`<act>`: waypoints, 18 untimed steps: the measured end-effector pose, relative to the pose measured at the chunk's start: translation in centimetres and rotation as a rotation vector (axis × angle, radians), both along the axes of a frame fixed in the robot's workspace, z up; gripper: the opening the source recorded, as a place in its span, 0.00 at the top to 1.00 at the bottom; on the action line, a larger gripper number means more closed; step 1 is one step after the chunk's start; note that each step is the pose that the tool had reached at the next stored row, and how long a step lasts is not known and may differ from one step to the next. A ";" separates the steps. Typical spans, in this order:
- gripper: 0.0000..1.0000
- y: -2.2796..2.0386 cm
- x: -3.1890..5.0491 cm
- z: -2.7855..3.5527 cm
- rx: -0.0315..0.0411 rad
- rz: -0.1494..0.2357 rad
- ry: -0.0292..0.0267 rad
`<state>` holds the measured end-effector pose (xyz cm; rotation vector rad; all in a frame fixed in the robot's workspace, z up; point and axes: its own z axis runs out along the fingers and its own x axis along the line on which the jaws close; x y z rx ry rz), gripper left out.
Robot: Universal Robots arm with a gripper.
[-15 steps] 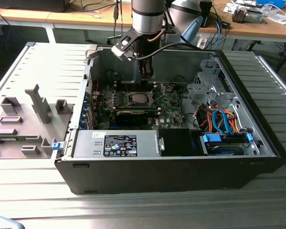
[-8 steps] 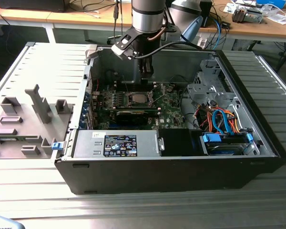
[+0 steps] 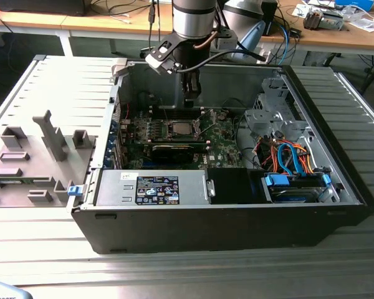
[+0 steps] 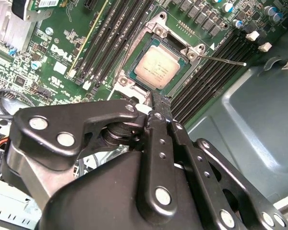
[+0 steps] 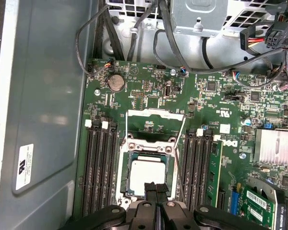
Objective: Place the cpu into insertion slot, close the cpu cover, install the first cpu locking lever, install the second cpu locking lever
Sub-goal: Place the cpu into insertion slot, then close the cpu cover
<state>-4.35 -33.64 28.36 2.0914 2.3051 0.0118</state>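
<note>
Checking the feed: I see the claw (image 3: 190, 103) hanging inside the open case (image 3: 237, 224). In the exterior view it sits at 12 o'clock from the insertion slot (image 3: 176, 129), close above the motherboard (image 3: 221, 140).

Claw state: clenched on nothing. In the first wrist view the fingers (image 5: 149, 188) are pressed together with no part between them. The tip hovers over the near edge of the slot.

The cpu (image 5: 146, 175) is already seated in the slot, silver face up, square to the rim. The second wrist view confirms it, with the cpu (image 4: 156, 68) lying flat inside the metal frame.

The cpu cover (image 5: 156, 113) is swung open and not yet closed. It lies on the far side of the slot from the claw tip, with green board showing through its window.

Levers are not latched. One thin wire locking lever (image 4: 225, 60) angles out over the memory slots (image 4: 209, 76). A second wire (image 5: 126, 132) runs beside the cover.

Rest of the exterior view, from the board:
- Drive cage (image 3: 277, 115) with orange and blue cables at 3 o'clock.
- Labelled power supply (image 3: 153, 187) at 6 o'clock.
- Grey plate with upright holders at 9 o'clock, lying on the ribbed surface (image 3: 174, 274) beside the case.
</note>
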 end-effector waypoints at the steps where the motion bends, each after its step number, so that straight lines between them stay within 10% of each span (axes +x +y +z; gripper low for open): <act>1: 0.89 0.00 0.00 0.01 -0.0001 0.000 0.0001; 18: 0.89 0.00 0.57 0.07 -0.0003 0.000 0.0002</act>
